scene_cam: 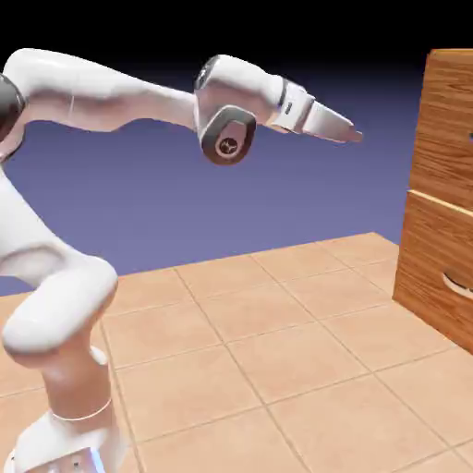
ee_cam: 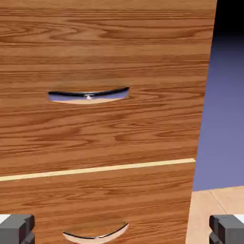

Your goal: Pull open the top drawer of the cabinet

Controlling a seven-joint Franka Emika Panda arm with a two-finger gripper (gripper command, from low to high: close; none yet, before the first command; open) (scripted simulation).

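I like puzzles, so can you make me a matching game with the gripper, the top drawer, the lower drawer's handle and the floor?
Things:
1. gripper
2. top drawer
3. lower drawer's handle
4. floor

Places, colours or states:
A. pale tiles
B. brown wood, above the pale seam
C. open, touching nothing
D. curved, below the pale seam

Right pairs: 1-C, 2-B, 3-D, 4-A
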